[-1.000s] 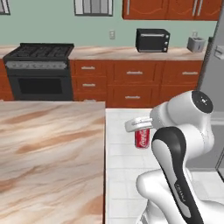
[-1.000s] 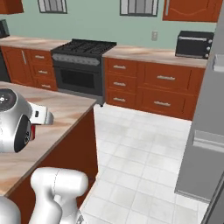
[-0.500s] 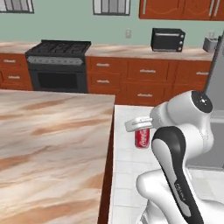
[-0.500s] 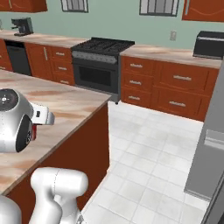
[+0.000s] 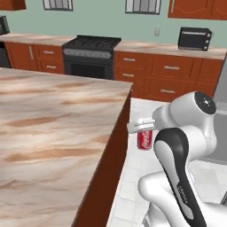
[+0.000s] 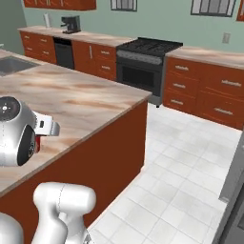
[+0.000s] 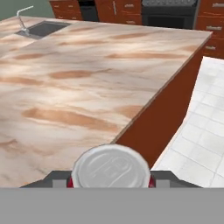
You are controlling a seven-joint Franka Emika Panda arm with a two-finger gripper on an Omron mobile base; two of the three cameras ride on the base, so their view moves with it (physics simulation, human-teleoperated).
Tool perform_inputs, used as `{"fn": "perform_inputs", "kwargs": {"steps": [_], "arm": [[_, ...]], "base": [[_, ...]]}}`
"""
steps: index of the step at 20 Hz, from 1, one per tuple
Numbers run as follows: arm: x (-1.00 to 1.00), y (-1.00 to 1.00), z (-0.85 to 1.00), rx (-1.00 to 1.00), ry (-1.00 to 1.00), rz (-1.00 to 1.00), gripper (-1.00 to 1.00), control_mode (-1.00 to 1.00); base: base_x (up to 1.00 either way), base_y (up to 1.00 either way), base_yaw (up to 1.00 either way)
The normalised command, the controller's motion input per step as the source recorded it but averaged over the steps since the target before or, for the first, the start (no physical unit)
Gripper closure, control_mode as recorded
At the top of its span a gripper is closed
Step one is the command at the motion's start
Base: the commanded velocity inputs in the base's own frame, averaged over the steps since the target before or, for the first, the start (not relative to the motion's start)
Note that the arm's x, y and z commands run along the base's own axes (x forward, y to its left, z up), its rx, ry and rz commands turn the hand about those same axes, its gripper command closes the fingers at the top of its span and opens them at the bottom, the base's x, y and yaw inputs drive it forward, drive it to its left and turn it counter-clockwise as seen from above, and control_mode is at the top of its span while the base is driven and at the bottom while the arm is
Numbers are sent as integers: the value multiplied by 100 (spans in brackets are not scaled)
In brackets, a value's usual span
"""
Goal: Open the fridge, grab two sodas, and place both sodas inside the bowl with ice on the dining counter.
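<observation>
My gripper (image 5: 142, 127) is shut on a red soda can (image 5: 145, 140) and holds it upright over the tiled floor, just off the corner of the dining counter (image 5: 48, 119). From the right base view the gripper (image 6: 46, 128) sticks out beside the arm's white joint, with a sliver of the red can (image 6: 33, 144) below it. The hand view looks down on the can's silver top (image 7: 110, 168) between the two dark fingertips, the marbled counter (image 7: 74, 87) spreading beyond. A grey fridge edge (image 5: 223, 84) shows at far right. The bowl is out of view.
A black stove (image 5: 91, 53) stands in the run of reddish-brown cabinets along the back wall, with a toaster oven (image 5: 194, 39) on the worktop. A sink (image 7: 41, 28) is set into the far end of the counter. White tiled floor (image 6: 181, 171) lies between counter and cabinets.
The whole picture has shifted: the base has moved, bringing more of the dining counter into view and sliding the stove to the right. The gripper keeps the same hold on the can.
</observation>
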Motion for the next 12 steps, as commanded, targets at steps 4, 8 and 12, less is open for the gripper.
{"fn": "perform_inputs", "kwargs": {"steps": [4,8,12], "arm": [[0,0,0,0,0,0,100,100],[0,0,0,0,0,0,100,100],[0,0,0,0,0,0,100,100]], "base": [[-88,8,29],[-72,44,27],[-81,52,24]]}}
